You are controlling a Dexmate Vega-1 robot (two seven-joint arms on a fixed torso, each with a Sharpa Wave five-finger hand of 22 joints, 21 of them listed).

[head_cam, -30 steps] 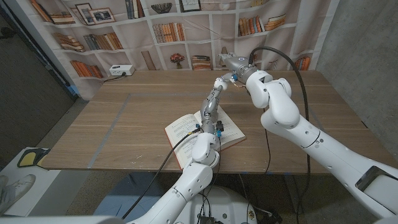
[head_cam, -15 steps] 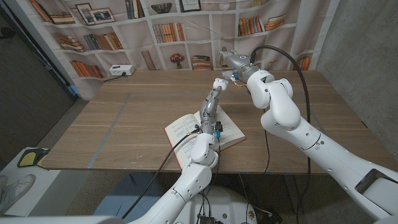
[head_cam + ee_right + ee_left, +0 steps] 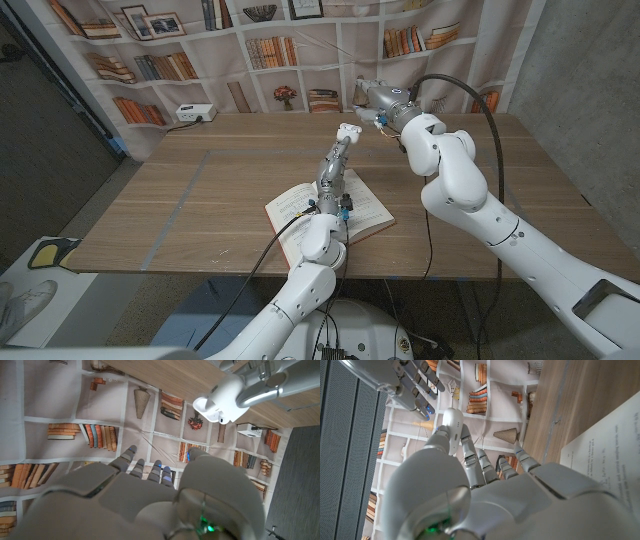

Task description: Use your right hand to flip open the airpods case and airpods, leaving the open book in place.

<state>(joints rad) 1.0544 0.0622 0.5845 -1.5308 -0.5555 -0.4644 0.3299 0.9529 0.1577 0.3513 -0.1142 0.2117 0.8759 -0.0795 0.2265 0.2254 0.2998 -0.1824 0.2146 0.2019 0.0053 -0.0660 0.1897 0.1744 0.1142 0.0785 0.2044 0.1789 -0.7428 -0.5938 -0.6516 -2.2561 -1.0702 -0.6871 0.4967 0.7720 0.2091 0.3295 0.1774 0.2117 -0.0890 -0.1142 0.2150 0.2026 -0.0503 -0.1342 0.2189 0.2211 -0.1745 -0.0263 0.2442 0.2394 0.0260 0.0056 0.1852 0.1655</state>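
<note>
Above the table's (image 3: 180, 200) middle, the left hand (image 3: 335, 160) held the white airpods case (image 3: 348, 129) up at its fingertips.
The case's lid looked lifted open in the right wrist view (image 3: 220, 402). The right hand (image 3: 372, 100) hung raised nearer the far edge, just beside the case and apart from it; its fingers were extended, not curled. The open book (image 3: 300, 207) lay near the near edge, under the left forearm, with bare wood wide on both sides.
</note>
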